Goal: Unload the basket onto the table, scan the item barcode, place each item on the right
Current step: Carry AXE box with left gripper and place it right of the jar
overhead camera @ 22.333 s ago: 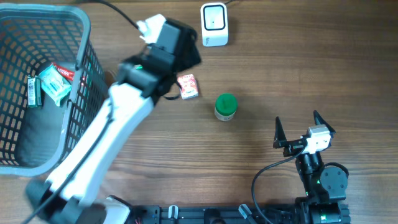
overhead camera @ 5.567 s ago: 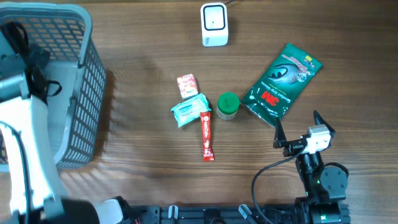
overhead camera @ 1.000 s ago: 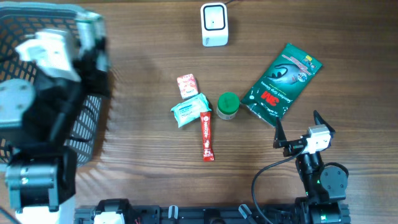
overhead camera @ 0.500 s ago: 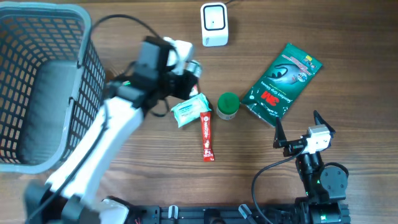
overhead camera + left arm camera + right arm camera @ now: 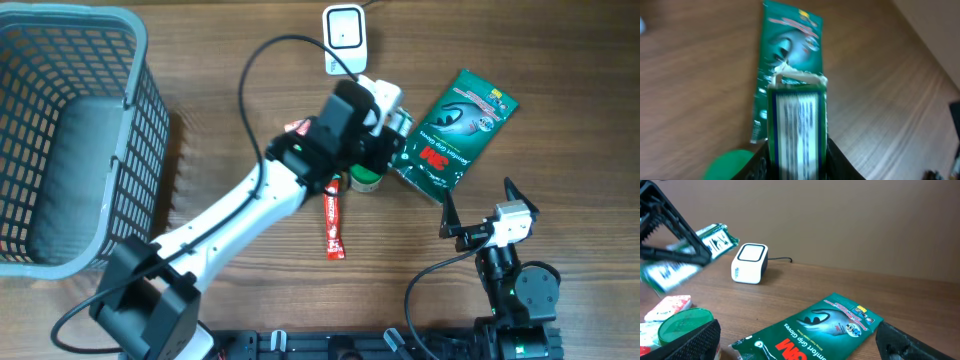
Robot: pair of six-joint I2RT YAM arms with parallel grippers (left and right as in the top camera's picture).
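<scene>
Closest, at the near right of the brown wooden bench (image 5: 560, 90): right gripper (image 5: 478, 197), wide open, empty, parked out of the way. A bit further in: thin red stick packet (image 5: 333, 225), lying flat. Just past its far end: small jar with a round green lid (image 5: 365, 178).

Right above the jar: left gripper (image 5: 799, 159), squeezed shut on a small green-and-white soft packet (image 5: 799, 120), lifted off the bench. Clear enough in the left wrist view to tell where the barcode sits: on the face turned toward that camera. Just beside it, to the right: big flat dark green glove pack (image 5: 455, 128). Peeking out from under the arm on the left: small red-and-white packet (image 5: 296, 127).

Step in hand, most likely: bringing the held packet to the scanner. Next: move further away and a little left, to the small white box scanner (image 5: 344, 38) at the far edge. Then turn the barcode toward its dark window and hold steady, near but not touching.

Room to move: bare wood between packet and scanner, nothing in the way. Worth watching: the scanner's thin black cable (image 5: 782, 259) at the far edge, and the arm's own looping black cable (image 5: 250, 90). Far left: tall grey plastic basket (image 5: 140, 120), well apart, no trouble.
</scene>
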